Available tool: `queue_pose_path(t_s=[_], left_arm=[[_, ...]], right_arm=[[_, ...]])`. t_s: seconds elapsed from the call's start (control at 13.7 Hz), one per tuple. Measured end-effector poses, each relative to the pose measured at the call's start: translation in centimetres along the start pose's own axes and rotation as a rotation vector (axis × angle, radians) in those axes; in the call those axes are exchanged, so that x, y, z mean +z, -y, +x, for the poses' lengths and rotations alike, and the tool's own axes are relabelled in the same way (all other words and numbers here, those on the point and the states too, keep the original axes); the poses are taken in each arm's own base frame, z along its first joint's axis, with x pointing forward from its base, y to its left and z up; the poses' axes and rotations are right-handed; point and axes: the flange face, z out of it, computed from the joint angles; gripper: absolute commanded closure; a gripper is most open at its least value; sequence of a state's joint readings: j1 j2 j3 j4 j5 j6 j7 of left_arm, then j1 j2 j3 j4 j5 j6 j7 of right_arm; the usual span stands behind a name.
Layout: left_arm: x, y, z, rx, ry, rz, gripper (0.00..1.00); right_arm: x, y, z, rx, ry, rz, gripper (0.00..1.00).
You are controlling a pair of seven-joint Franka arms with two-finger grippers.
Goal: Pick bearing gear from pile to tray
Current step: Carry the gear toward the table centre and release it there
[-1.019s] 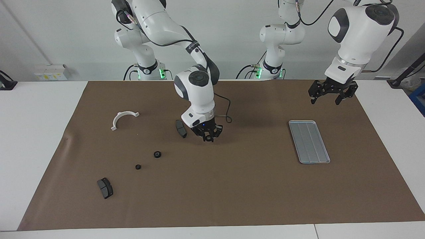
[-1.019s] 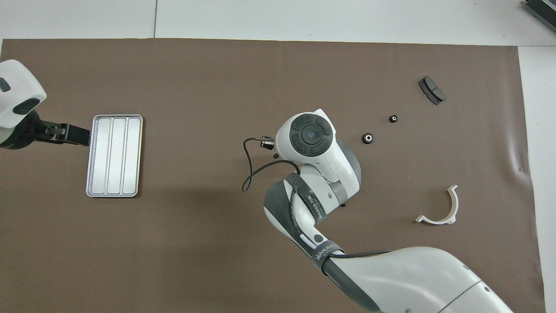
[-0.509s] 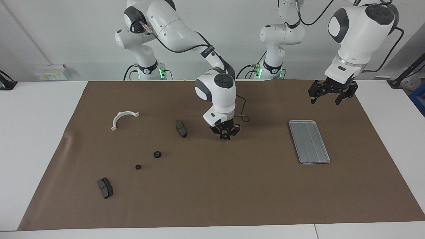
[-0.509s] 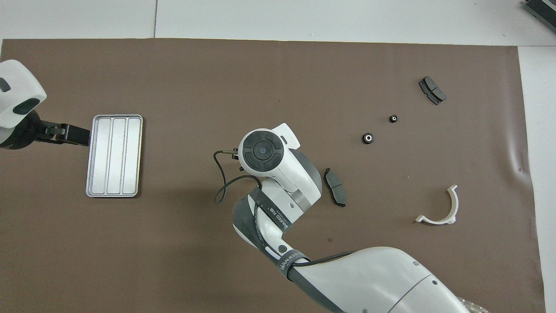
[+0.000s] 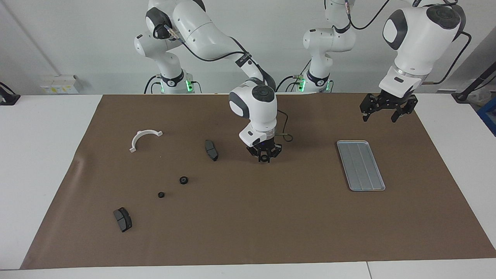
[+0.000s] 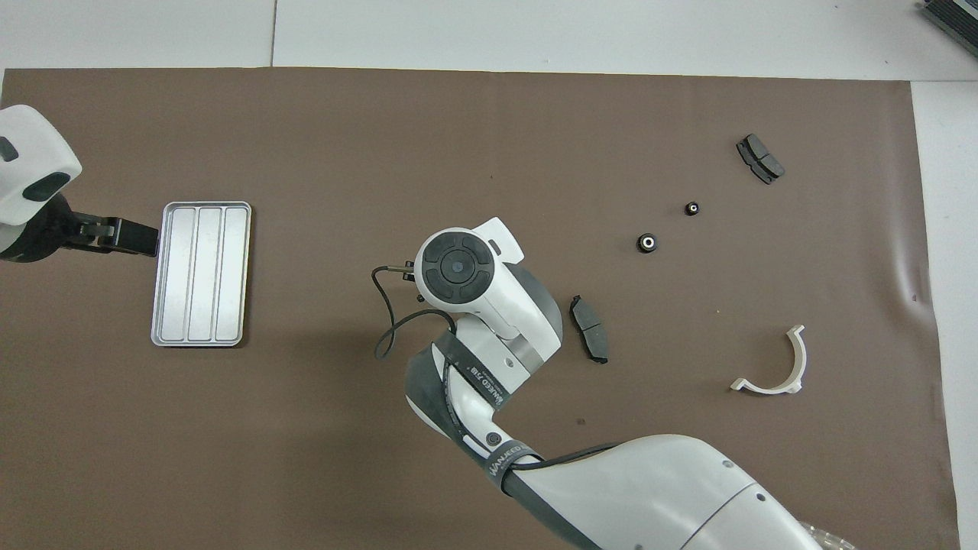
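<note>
Moving across the bench, your right claw (image 5: 264, 155) is slowing between the pad (image 5: 211, 150) and the tray (image 5: 360, 165); whether it's clamped on a gear, you cannot tell. Two gears (image 5: 183, 180) are lying loose, tray's empty. Left claw (image 5: 383, 109), fingers apart, is waiting over the mat.

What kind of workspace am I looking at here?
Probably a robotics lab bench: a table under a brown mat, scattered small parts beside a metal tray, the right gripper low over the mat, the left gripper waiting near the tray.
</note>
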State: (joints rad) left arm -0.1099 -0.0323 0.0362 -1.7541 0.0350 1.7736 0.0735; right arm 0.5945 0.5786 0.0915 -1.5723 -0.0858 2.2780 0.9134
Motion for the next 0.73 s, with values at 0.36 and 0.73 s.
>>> queue_pose_path(t_s=[0.36, 0.73], left_arm=[[0.0, 0.1, 0.0, -0.001, 0.000, 0.000, 0.00], [0.0, -0.4, -0.1, 0.006, -0.006, 0.000, 0.00]], right_arm=[[-1.0, -0.6, 1.3, 0.018, -0.021, 0.006, 0.00], [-6.4, -9.7, 8.2, 0.054, -0.072, -0.014, 0.00]])
